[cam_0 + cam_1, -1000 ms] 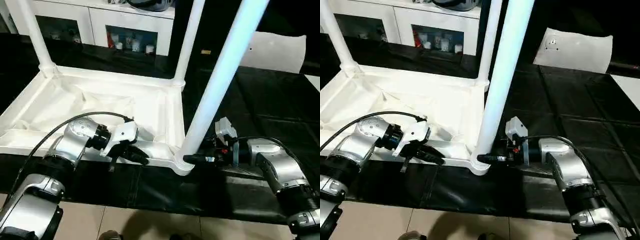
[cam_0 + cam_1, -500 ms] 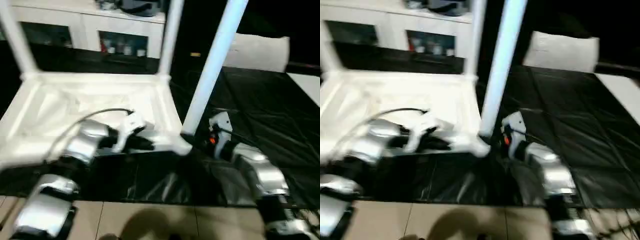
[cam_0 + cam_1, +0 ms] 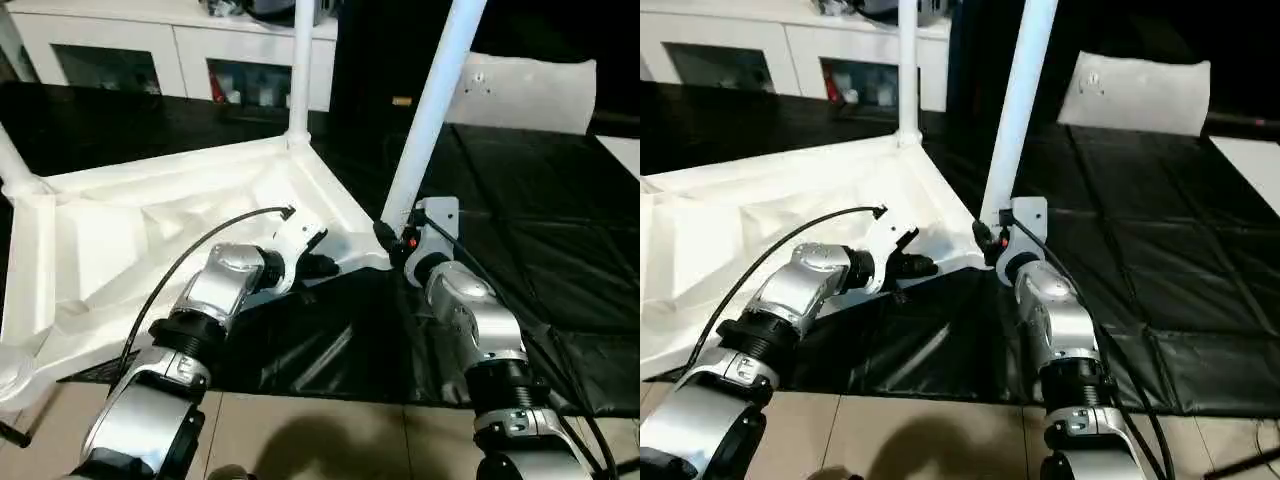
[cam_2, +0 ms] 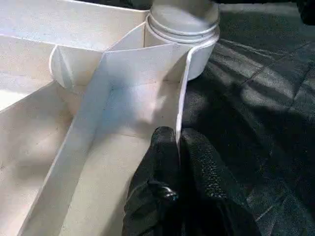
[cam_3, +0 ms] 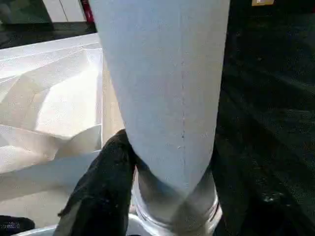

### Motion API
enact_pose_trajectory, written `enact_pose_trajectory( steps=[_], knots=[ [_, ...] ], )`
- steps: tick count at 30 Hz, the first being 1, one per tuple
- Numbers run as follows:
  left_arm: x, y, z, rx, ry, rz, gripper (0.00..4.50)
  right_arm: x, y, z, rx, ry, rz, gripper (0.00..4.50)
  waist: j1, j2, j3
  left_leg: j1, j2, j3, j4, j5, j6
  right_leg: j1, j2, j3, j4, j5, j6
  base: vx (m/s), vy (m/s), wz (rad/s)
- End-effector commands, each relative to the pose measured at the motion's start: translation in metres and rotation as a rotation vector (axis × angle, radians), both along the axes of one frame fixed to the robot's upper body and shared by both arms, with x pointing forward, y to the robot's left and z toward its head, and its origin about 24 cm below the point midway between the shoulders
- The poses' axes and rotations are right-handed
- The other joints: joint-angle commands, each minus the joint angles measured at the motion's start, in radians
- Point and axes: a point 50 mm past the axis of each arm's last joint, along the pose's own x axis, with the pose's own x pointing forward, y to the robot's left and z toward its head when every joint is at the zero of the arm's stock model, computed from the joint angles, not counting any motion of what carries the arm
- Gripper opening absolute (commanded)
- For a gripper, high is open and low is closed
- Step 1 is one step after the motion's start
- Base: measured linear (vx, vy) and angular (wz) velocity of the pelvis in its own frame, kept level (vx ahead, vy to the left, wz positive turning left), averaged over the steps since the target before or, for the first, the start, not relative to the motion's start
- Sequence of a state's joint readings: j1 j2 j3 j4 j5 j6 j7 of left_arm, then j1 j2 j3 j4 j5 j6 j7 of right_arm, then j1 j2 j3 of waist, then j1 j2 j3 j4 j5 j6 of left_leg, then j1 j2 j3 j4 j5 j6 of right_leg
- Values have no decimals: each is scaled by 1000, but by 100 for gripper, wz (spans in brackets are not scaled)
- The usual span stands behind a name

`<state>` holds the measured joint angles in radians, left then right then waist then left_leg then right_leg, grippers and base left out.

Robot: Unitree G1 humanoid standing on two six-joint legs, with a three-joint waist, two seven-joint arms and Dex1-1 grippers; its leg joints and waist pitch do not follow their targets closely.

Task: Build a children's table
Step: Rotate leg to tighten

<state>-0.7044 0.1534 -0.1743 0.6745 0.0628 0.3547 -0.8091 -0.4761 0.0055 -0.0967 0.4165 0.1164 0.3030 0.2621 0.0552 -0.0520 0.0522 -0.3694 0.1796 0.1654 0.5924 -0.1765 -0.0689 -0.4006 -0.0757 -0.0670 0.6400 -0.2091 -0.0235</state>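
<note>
The white tabletop [image 3: 130, 220] lies upside down on black mats, its ribbed underside facing up. Three white legs stand in its corner sockets: one at the near right corner [image 3: 432, 110], one at the far corner [image 3: 300, 70], one at the left edge [image 3: 10, 160]. My left gripper [image 3: 322, 266] is shut on the thin rim wall [image 4: 147, 78] close to the near right socket [image 4: 184, 22]. At the base of the near right leg [image 5: 162, 88], my right gripper [image 3: 386, 236] is shut on it, one black finger [image 5: 106, 182] pressed against its side.
A white pillow-like block [image 3: 530, 90] lies at the back right on the black mats [image 3: 520, 230]. A white cabinet [image 3: 180, 50] runs along the back. Tan floor tiles [image 3: 300, 440] lie nearest to me. A black cable [image 3: 190, 260] loops over my left forearm.
The tabletop has swung round with its legs, its near right corner now farther from me. Both grippers kept their holds. The camera has also shifted.
</note>
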Motion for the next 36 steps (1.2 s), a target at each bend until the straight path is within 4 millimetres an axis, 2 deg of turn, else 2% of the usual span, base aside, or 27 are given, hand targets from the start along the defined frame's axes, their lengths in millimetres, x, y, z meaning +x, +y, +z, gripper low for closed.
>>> enact_pose_trajectory(
  steps=[1, 2, 3, 4, 5, 6, 8, 10, 11, 13, 15, 16, 17, 18, 19, 20, 21, 23, 27, 29, 32, 35, 36],
  knots=[
    [10, -11, 30, -84, -161, 44, 0, -19, 55, -7, 104, 35, 282, 261, -5, -4, -63, 6, 48, -12, -69, -144, 51, 60, -68, 48, -87, -133, -179, 0, 0, 0],
    [7, -6, 28, -66, -162, 11, 0, -20, 49, -6, 96, 20, 290, 270, -19, -3, -64, 0, 47, -14, -72, -176, 56, 64, -72, 48, -91, -152, -176, 0, 0, 0],
    [6, -4, 27, -57, -162, 2, 0, -21, 47, -6, 92, 15, 291, 270, -24, -1, -66, 0, 50, -16, -72, -170, 56, 64, -74, 48, -91, -144, -181, 0, 0, 0],
    [4, 0, 25, -46, -159, -28, 0, -23, 42, -5, 89, 1, 310, 300, -26, 0, -69, 2, 53, -16, -70, -153, 57, 63, -75, 48, -90, -121, -189, 0, 0, 0],
    [0, 5, 21, -25, -163, -79, 0, -26, 33, -3, 81, -22, 342, 303, -27, -3, -70, 1, 53, -11, -66, -114, 71, 59, -71, 52, -84, -44, -207, 0, 0, 0],
    [-3, 10, 19, -7, -168, -131, 0, -29, 25, -1, 67, -50, 373, 303, -23, -3, -70, 3, 52, -9, -64, -80, 87, 61, -68, 50, -78, 10, -220, 0, 0, 0],
    [-6, 15, 16, 11, -159, -174, 0, -31, 15, 0, 55, -69, 403, 315, -19, -5, -67, 5, 52, -4, -62, -77, 104, 58, -70, 54, -78, 30, -226, 0, 0, 0],
    [-9, 19, 14, 21, -146, -217, 0, -33, 5, 2, 47, -85, 433, 344, -14, -6, -64, 5, 52, -1, -63, -99, 102, 56, -73, 55, -83, -14, -222, 0, 0, 0],
    [-11, 23, 13, 32, -133, -246, 0, -35, -3, 4, 35, -94, 455, 344, -10, -3, -62, 7, 51, -1, -64, -125, 91, 55, -72, 54, -88, -58, -215, 0, 0, 0],
    [-13, 27, 12, 44, -123, -270, 0, -37, -12, 7, 20, -107, 486, 348, -5, -5, -61, 9, 53, -2, -65, -142, 78, 54, -73, 55, -90, -93, -205, 0, 0, 0],
    [-15, 35, 9, 82, -119, -315, 0, -43, -27, 13, 2, -130, 565, 375, -2, -6, -59, 8, 54, -2, -67, -159, 66, 52, -74, 55, -92, -129, -199, 0, 0, 0],
    [-15, 35, 9, 82, -119, -315, 0, -43, -27, 13, 2, -130, 565, 384, 2, -9, -60, 8, 54, -3, -67, -167, 66, 55, -74, 55, -95, -143, -188, 0, 0, 0],
    [-16, 41, 7, 108, -109, -346, 0, -49, -35, 18, -7, -137, 626, 387, 2, -9, -59, 7, 54, -3, -67, -166, 65, 54, -74, 56, -94, -147, -185, 0, 0, 0],
    [-16, 41, 7, 108, -109, -346, 0, -49, -35, 18, -7, -137, 626, 393, 6, -7, -60, 9, 55, -3, -66, -165, 68, 55, -75, 56, -95, -143, -180, 0, 0, 0],
    [-17, 42, 7, 115, -107, -356, 0, -51, -38, 20, -10, -138, 642, 393, 3, -8, -59, 6, 54, -4, -68, -164, 66, 52, -73, 55, -94, -141, -183, 0, 0, 0],
    [-19, 44, 6, 118, -99, -382, 0, -53, -42, 21, -23, -137, 671, 411, 3, -8, -59, 7, 53, -4, -68, -171, 63, 52, -74, 54, -95, -153, -183, 0, 0, 0],
    [-19, 44, 6, 118, -99, -382, 0, -53, -42, 21, -23, -137, 671, 423, 4, -11, -58, 7, 53, -4, -67, -181, 60, 53, -74, 54, -98, -171, -178, 0, 0, 0],
    [-26, 50, 5, 109, -69, -490, 0, -61, -55, 24, -72, -119, 754, 441, 4, -16, -59, 7, 53, -4, -66, -178, 65, 54, -75, 54, -100, -180, -176, 0, 0, 0],
    [-31, 53, 4, 113, -51, -575, 0, -65, -64, 24, -103, -95, 796, 441, 7, -15, -59, 8, 54, -3, -65, -173, 72, 49, -74, 54, -97, -165, -188, 0, 0, 0],
    [-34, 54, 4, 115, -36, -631, 0, -65, -68, 22, -128, -81, 801, 441, 9, -16, -56, 12, 56, -3, -67, -200, 61, 46, -75, 53, -101, -217, -184, 0, 0, 0],
    [-37, 53, 5, 118, -30, -691, 0, -61, -72, 20, -173, -76, 801, 441, 10, -17, -55, 13, 56, -3, -69, -219, 45, 43, -77, 53, -104, -257, -176, 0, 0, 0],
    [-35, 52, 7, 125, -52, -705, 0, -60, -70, 19, -196, -82, 822, 441, 11, -18, -55, 13, 56, -4, -69, -223, 39, 44, -77, 53, -104, -250, -176, 0, 0, 0],
    [-31, 52, 8, 149, -89, -687, 0, -60, -69, 18, -202, -84, 827, 441, 11, -22, -57, 12, 57, -4, -68, -220, 42, 45, -77, 53, -102, -241, -175, 0, 0, 0]
  ],
)
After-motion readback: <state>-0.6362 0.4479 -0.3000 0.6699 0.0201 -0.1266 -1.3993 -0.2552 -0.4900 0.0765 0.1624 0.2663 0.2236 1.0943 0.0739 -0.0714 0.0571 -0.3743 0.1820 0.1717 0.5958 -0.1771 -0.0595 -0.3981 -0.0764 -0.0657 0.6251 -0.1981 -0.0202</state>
